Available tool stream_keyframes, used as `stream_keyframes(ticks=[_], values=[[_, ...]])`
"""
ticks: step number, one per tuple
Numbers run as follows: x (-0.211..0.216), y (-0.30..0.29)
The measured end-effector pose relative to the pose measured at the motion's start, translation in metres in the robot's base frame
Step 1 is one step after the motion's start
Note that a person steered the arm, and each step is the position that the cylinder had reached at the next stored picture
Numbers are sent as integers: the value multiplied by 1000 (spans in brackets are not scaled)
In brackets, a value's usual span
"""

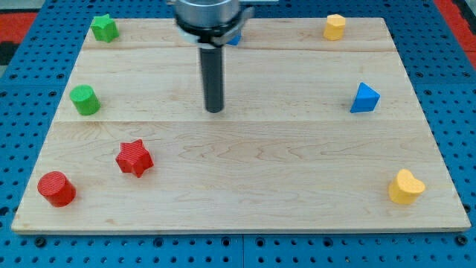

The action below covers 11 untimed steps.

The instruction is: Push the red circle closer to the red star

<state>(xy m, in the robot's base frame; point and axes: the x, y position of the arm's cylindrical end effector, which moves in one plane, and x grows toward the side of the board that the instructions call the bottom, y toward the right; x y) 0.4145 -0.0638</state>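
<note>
While set down near the middle of the wooden board (245, 160), stood upright on the wood as my tip (215, 110) — the bare lower end of a straight dark rod, with no jaws to open or close. Touched no block. Lay well apart from every one of them.

Sat near the board's lower left corner as the red circle (56, 188), a short cylinder just beside the view's left edge of the wood. Rested up and to the view's right of it as the red star (134, 158) — near, but with a clear strip of wood between the two. Lay far down and to the view's left of my tip, both red pieces.

Stood on the left side as the green cylinder (85, 100), with the green star (105, 28) in the top left corner. Peeked out behind the rod's mount at the top edge as a blue block (234, 39), shape hidden. Kept to the right side as the blue triangle (364, 98). Occupied the top right as one yellow block (335, 27), and the bottom right as a yellow heart (406, 187).
</note>
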Motion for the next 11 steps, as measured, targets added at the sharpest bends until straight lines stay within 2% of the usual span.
stream_keyframes(ticks=[2,4,6,7,9,11], values=[[20,-110],[84,-211],[166,-224],[182,-224],[161,-240],[161,-192]])
